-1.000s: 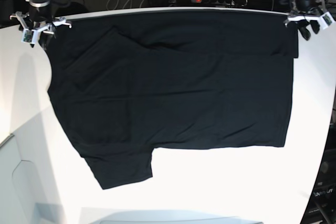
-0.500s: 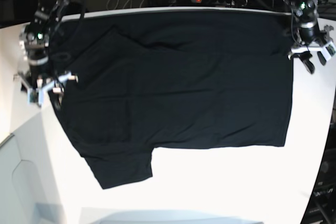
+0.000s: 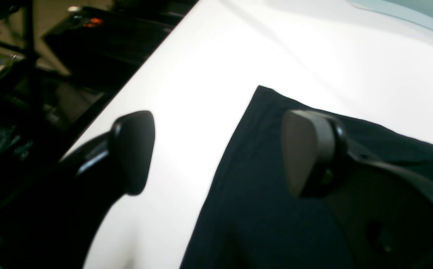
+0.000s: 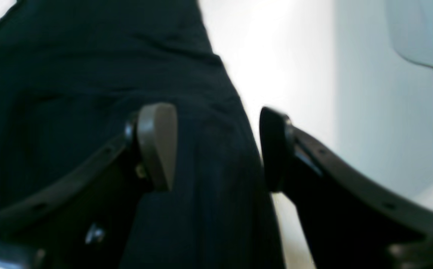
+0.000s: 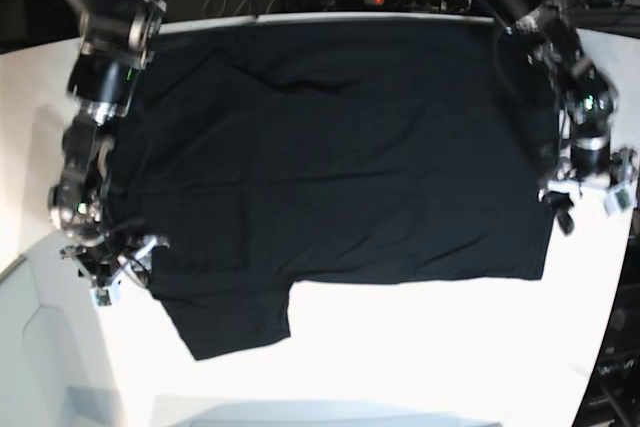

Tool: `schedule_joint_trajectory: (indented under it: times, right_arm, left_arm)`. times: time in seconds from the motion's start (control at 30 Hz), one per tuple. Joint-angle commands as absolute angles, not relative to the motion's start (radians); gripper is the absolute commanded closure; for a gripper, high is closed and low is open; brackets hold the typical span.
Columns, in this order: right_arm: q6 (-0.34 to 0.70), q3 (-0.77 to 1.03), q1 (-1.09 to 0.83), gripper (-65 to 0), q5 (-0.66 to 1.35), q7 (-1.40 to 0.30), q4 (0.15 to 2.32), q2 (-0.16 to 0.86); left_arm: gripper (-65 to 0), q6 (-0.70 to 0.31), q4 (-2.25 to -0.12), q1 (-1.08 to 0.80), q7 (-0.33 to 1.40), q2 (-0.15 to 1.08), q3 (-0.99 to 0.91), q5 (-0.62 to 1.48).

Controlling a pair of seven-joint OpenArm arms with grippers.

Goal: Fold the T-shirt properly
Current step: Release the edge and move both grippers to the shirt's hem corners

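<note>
Both arms have come well down the sides of the shirt (image 5: 340, 167) since a second ago, from the far corners toward the near edge. One shirt, two grippers, one white table (image 5: 420, 347).

It lies flat and spread across the table, its top edge at the far table edge, one sleeve sticking out toward the near left of the base view.

Bare table runs wide along the near side and in narrower strips left and right (a pale panel sits at the near left corner).

At the right gripper (image 5: 112, 269), the fingers stand apart, holding nothing. In its wrist view one finger (image 4: 156, 145) is over the cloth and the other (image 4: 274, 149) just past the side edge, so the edge runs between them.

On the left gripper (image 5: 590, 202), the fingers are also spread and empty. One finger (image 3: 306, 153) hangs over the cloth near its corner, the other (image 3: 134, 149) over bare table, with the hem edge between.
</note>
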State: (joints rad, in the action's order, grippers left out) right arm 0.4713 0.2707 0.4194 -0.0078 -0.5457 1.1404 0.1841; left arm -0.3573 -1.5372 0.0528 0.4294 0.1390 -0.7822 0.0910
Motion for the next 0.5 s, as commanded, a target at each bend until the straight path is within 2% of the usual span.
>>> schedule_joint_trajectory:
  times: [0.0, 0.27, 0.47]
  right_arm:
    - [0.472, 0.274, 0.478, -35.9, 0.001, -0.493, 1.092, 0.194]
    - [0.467, 0.271, 0.622, -35.9, -0.001, -0.239, 0.688, 0.254]
    - [0.466, 0.271, 0.621, -35.9, -0.001, -0.094, 0.558, 0.26]
  left_arm:
    - [-50.9, -0.346, -1.518, 0.088, 0.401, 0.173, -0.773, 0.096]
    - [-51.0, -0.346, -1.179, 0.265, 0.394, 0.297, -0.679, 0.096]
    - [-51.2, -0.346, -0.961, 0.375, 0.321, 0.363, -0.615, 0.096]
